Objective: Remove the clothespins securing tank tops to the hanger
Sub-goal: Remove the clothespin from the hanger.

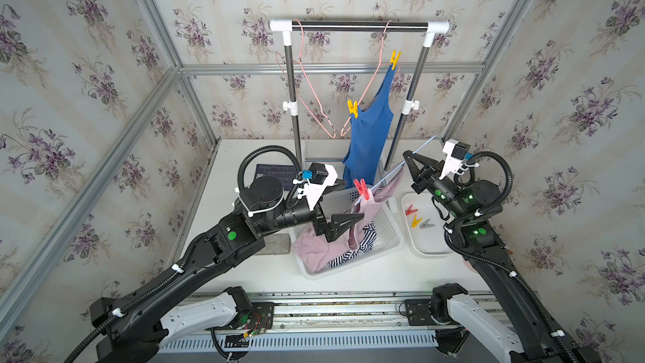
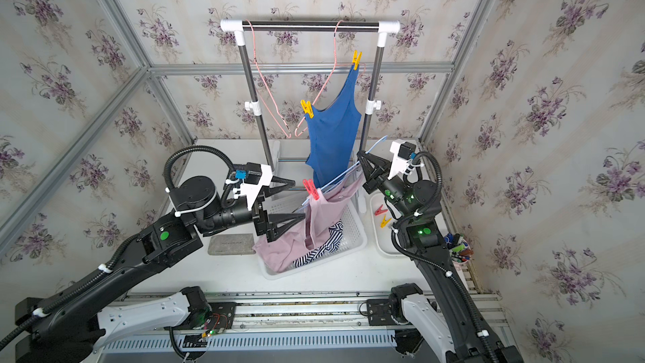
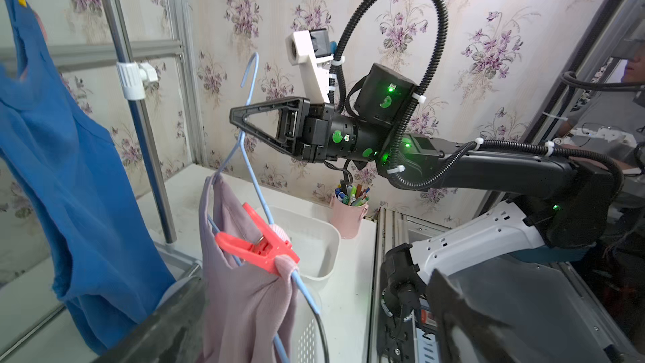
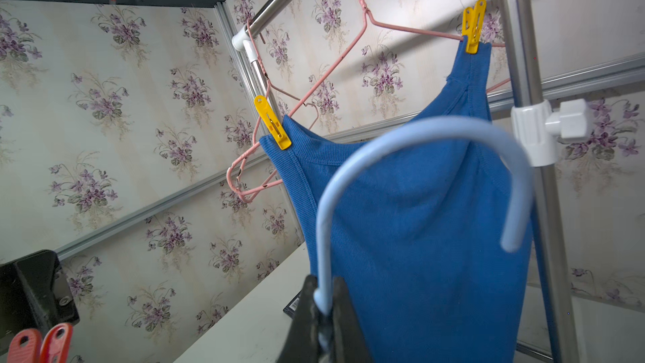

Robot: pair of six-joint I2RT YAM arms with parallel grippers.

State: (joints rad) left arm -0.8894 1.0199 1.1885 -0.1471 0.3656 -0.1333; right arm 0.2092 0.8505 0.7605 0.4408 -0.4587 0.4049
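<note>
Right gripper (image 3: 237, 118) pinched tight on neck of blue hanger (image 4: 439, 123), tilted over basket (image 1: 389, 225). Pink top (image 3: 244, 295) hanging off it by one red clothespin (image 3: 258, 246), slumped over basket rim beside striped top (image 1: 366, 239). Left gripper (image 2: 297, 200) spread wide just beside that clothespin, nothing held (lower finger in front of pink cloth). Blue top (image 1: 366, 134) on rack (image 1: 359, 26) behind, two yellow clothespins (image 1: 353, 108) on, narrow gap to pink top's edge. Three loose clothespins (image 1: 416, 221) in tray (image 1: 429, 246)

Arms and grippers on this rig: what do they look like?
Left arm and right arm: black links, white base segments, green stickers, black corrugated conduit held by white zip ties. Left gripper and right gripper: black triangular skeleton fingers, white camera brackets.
</note>
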